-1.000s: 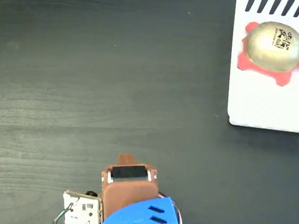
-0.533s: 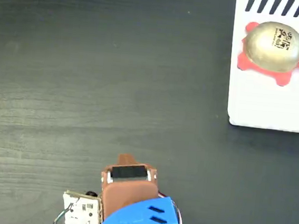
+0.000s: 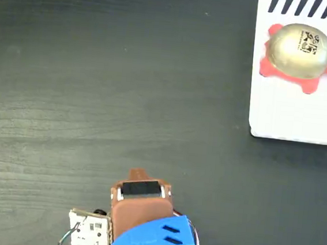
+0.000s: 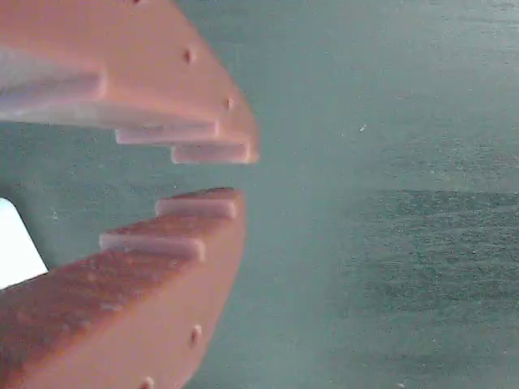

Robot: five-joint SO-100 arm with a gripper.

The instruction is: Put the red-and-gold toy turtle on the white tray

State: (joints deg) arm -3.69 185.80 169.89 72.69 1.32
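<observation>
Across the last second nothing has shifted: the small rubbery red-and-gold toy turtle (image 3: 302, 57) sits where it sat, resting on the large flat white tray (image 3: 291, 117) at two o'clock in the fixed view, so the task looks finished. That tray holds only the turtle, just below its row of slanted black stripes. The brown-and-blue arm (image 3: 145, 222) stays parked at six o'clock, its gripper (image 4: 227, 174) empty, fingers narrowly parted over the dark wood-grain table (image 3: 98, 81).
</observation>
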